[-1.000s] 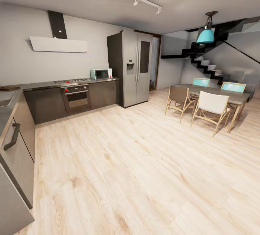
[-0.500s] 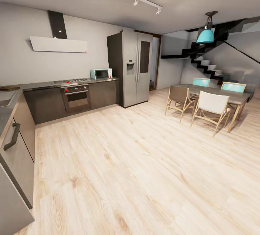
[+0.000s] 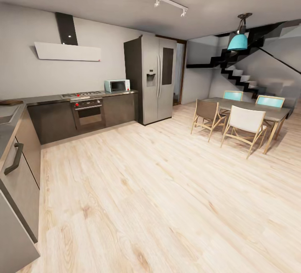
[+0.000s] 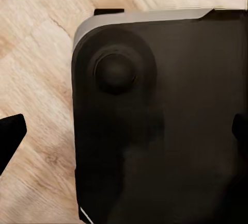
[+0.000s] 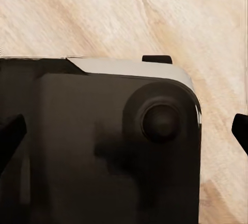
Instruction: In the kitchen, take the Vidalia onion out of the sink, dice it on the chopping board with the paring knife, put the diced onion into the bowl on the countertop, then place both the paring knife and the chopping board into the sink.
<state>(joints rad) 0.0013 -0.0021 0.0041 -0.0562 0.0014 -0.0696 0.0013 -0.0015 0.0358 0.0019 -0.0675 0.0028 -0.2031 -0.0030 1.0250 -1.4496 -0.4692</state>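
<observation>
Nothing moved: glossy grey countertop [image 3: 8,132], pale plank floor [image 3: 167,197].

the sink [image 3: 6,116] and the chopping board [image 3: 9,102] are cut off by the picture's edge.

No readable text, labels, brands, numbers or signs anywhere. Microwave [image 3: 117,85], fridge [image 3: 156,78], oven [image 3: 88,112] and hood [image 3: 67,51] show no legible markings; a small red spot on the hood's corner is too small to read.
</observation>
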